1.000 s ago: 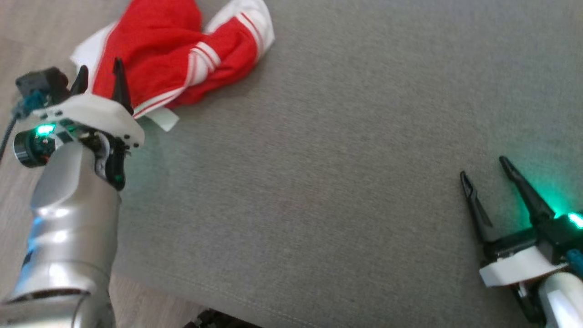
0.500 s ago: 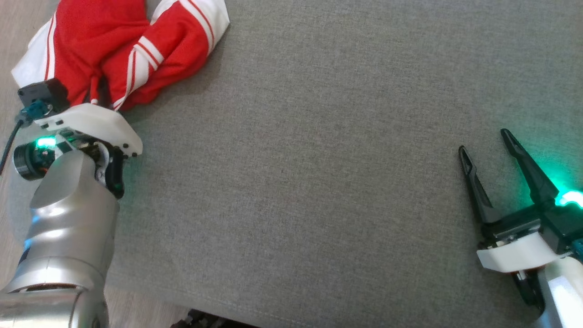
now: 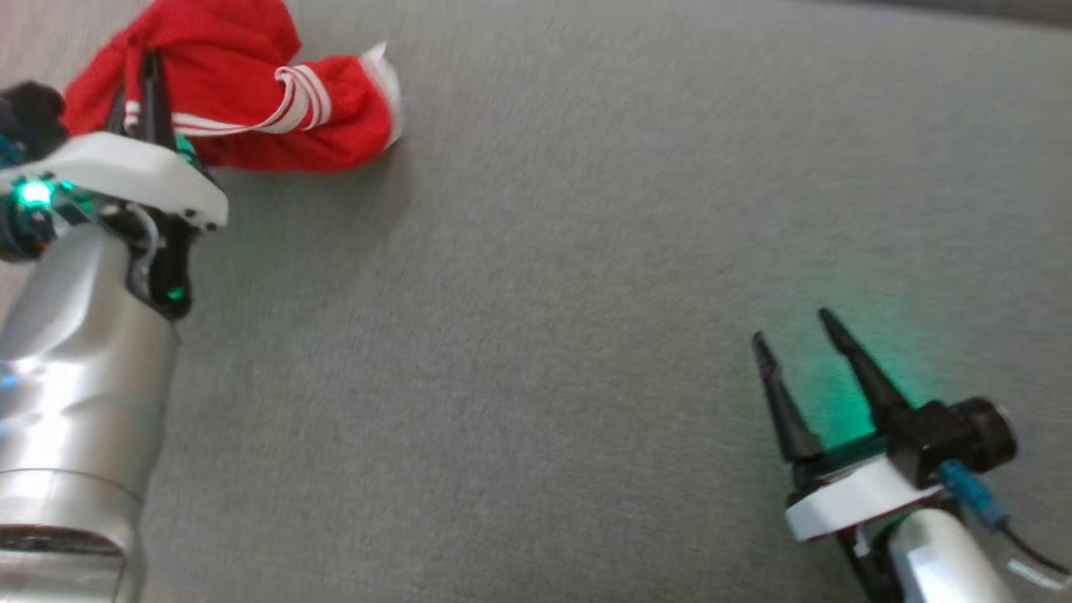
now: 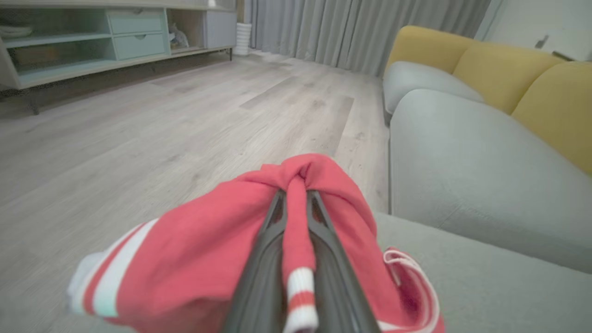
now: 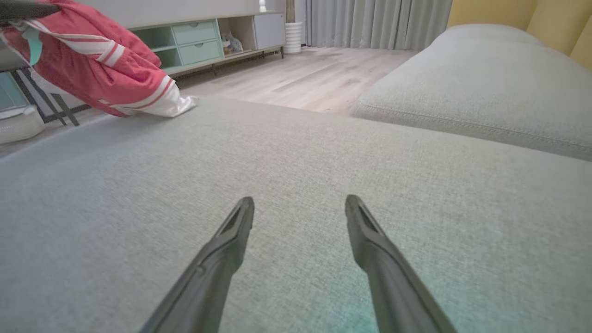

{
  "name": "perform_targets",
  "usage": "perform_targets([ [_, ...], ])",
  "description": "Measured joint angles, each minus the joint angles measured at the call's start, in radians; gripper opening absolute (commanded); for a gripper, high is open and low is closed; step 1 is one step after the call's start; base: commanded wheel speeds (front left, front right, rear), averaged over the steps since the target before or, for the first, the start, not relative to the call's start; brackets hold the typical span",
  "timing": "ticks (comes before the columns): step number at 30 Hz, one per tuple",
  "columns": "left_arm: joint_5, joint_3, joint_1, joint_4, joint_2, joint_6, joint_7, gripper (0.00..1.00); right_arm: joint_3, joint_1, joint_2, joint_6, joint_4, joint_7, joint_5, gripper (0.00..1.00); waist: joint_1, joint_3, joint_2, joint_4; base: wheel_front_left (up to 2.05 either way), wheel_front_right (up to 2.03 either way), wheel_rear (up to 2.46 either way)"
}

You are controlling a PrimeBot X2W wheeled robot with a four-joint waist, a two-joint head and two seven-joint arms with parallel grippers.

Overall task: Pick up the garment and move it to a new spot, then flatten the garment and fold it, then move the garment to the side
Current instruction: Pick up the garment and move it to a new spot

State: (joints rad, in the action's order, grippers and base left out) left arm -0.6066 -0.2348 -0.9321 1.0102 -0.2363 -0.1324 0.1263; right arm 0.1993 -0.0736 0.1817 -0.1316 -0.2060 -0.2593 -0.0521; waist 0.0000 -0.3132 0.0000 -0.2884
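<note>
The garment [image 3: 234, 100] is red cloth with white stripes, bunched at the far left of the grey cushion [image 3: 544, 276]. My left gripper [image 3: 146, 71] is shut on a pinched fold of it, and the cloth hangs partly lifted off the cushion. In the left wrist view the garment [image 4: 194, 259] drapes around both fingers, a striped strip caught between them at my left gripper [image 4: 296, 196]. The right wrist view shows the garment [image 5: 106, 69] hanging at the upper left. My right gripper [image 3: 791, 327] hovers open over bare cushion at the lower right, its tips [image 5: 299, 203] spread wide with nothing between them.
A second grey cushion [image 5: 471, 88] and yellow backrests [image 4: 532, 83] lie to the right. Wooden floor [image 4: 162, 125] runs beyond the cushion edge to a low cabinet with pale green drawers [image 5: 199, 41] and grey curtains [image 4: 351, 27].
My left gripper closed on the garment and has raised it, gathering the cloth into a tighter bunch. The head camera has shifted, and my right gripper now shows further left.
</note>
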Motion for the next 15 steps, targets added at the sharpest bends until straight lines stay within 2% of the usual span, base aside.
perform_targets([
  [8, -0.118, -0.193, 0.008, -0.200, -0.099, 0.000, -0.073, 0.00, 0.046, 0.049, -0.061, 0.000, -0.032, 0.000, -0.035, 1.00, -0.0003, 0.177, 0.0000, 0.096, 0.00, 0.00, 0.00],
  [14, -0.176, -0.296, 0.004, -0.341, -0.110, 0.000, -0.100, 0.00, 0.053, 0.086, -0.086, 0.000, -0.032, 0.000, -0.041, 1.00, -0.0003, 0.262, 0.0000, 0.204, 0.00, 0.00, 0.00],
  [15, -0.188, -0.323, -0.004, -0.384, -0.111, 0.000, -0.108, 0.00, 0.059, 0.090, -0.089, 0.000, -0.032, 0.000, -0.045, 1.00, -0.0003, 0.280, 0.0000, 0.243, 0.00, 0.00, 0.00],
])
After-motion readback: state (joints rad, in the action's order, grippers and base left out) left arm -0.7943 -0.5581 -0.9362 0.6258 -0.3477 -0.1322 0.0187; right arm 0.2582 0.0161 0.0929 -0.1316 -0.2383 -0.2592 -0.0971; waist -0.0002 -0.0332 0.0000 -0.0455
